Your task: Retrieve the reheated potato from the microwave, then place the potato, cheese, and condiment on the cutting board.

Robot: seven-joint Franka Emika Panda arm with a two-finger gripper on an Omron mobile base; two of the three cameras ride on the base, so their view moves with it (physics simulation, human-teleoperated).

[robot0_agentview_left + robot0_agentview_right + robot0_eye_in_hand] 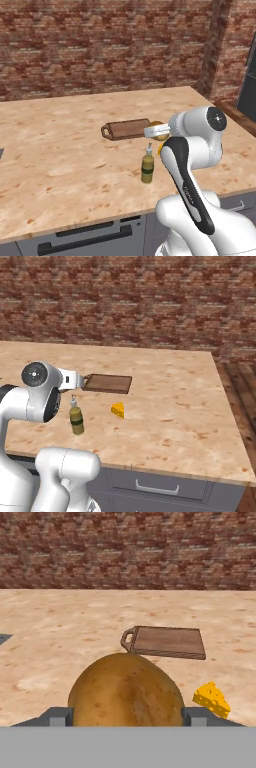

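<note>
Robot arm carrying a potato (125, 689) over a wooden counter (60, 150) toward a cutting board (167, 642).

The gripper (125, 717) is clamped on the potato, a rounded tan-brown lump with mottled skin, held between its two grey fingers, likely so it can be set on the board just ahead. The board is flat, dark brown wood, bare, with a loop handle. A yellow, angular cheese wedge (118, 409) and a slim olive-green bottle (76, 418) stand on the pale, grainy counter near the board, apart from it.

Red brick wall (130, 301) behind pale wood countertop (170, 401); grey drawers (155, 487) below.
</note>
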